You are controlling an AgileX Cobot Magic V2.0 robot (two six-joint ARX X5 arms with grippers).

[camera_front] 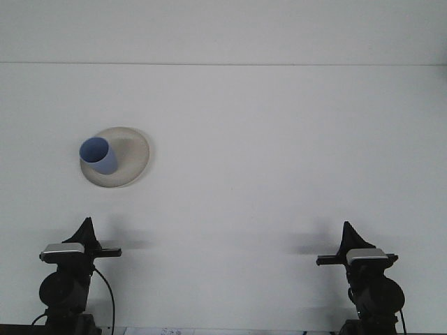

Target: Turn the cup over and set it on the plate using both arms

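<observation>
Cup: blue cup (pixel 97 155) upright on plate (pixel 129 159), left side of desk (pixel 279 153)
Left end effector (pixel 85 230): near edge, grip state unclear
Right end effector (pixel 347 234): same, can't tell

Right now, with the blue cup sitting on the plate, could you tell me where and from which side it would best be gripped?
Grip the blue cup across its side wall, probably near mid-height, coming from the near side with the left gripper, which sits closest. The cup stands mouth-up on the left part of the plate, so its round wall is exposed and free all around.
</observation>
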